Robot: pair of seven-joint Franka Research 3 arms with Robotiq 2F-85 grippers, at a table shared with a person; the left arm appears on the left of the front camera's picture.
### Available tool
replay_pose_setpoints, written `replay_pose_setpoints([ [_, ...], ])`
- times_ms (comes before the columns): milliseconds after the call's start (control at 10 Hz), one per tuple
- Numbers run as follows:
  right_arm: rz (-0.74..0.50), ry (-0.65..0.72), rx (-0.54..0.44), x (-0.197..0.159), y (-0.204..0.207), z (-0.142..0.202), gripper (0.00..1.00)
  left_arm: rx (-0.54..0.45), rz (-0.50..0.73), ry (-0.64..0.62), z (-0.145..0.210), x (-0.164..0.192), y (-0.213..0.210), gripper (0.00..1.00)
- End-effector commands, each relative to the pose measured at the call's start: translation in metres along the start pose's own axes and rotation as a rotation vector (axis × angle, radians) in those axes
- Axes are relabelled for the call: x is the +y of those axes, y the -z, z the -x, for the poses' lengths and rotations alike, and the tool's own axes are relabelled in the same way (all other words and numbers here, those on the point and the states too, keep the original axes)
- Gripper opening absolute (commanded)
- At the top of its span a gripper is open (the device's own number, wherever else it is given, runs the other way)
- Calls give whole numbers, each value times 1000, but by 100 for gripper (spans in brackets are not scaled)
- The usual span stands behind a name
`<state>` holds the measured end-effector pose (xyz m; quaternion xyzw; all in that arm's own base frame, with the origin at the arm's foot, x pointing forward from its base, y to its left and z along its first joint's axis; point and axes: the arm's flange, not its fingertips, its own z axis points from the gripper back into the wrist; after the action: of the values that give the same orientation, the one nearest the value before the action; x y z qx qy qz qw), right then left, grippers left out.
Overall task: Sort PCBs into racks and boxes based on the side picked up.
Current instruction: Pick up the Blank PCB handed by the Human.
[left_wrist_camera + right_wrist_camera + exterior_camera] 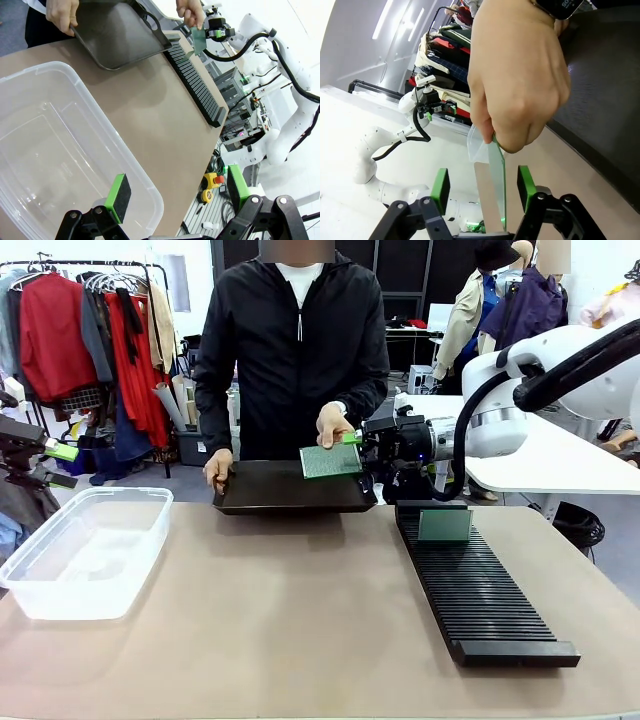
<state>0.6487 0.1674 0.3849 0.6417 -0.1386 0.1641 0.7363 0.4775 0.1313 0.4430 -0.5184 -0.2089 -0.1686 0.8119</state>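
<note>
At far side of tan counter (300, 620), person's hand (333, 425) holds small green rectangular circuit board (330, 460) between spread fingers of right robot hand (483, 187), pads not clamped. Second green board (445, 525) upright in long black slotted rack (480, 590). Left robot hand (177, 192) spread wide, empty, above clear plastic tub (60, 600). Person's other hand (218, 472) grips dark shallow tray (290, 490).

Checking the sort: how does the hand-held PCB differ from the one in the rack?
The held PCB shows a speckled face and is pinched in the person's hand; the racked PCB shows plain green and stands upright in the rack. Both are green rectangles.
</note>
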Motion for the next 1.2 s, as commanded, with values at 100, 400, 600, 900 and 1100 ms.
replay_pose_setpoints([
  [100, 1, 1, -28, 0, 8, -10, 48, -1, -4, -2, 0, -2, 0, 100],
  [400, 4, 14, -30, -3, 10, -12, 24, -1, -4, -2, 0, -2, 0, 100],
  [600, 5, 23, -32, -6, 12, -15, 7, -1, -4, -2, 0, -2, 0, 100],
  [900, -11, 25, -49, -5, 13, -18, 0, -1, -4, -2, 0, -2, 0, 100],
  [1100, -4, 6, -19, -6, 7, -5, 0, -1, -4, -2, 0, -2, 0, 100],
])
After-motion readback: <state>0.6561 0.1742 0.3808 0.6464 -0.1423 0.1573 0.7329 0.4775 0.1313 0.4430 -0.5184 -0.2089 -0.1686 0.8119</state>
